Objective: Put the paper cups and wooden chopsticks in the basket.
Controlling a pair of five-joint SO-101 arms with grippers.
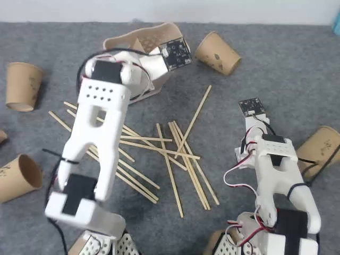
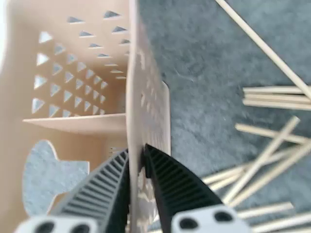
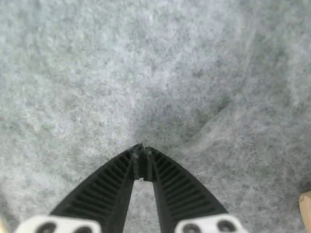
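Left wrist view: my left gripper [image 2: 137,151] pinches the basket [image 2: 146,97] by its wall, I judge to steady it at the mat's [image 3: 146,58] far side; chopsticks [image 1: 170,151] and cups [image 1: 218,52] lie scattered outside it, and the right gripper [image 3: 143,151] is closed on nothing.

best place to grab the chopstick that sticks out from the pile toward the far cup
Probably the chopstick at its far half, which lies alone on the carpet, clear of the pile. Come straight down, jaws across its length, since it lies flat.
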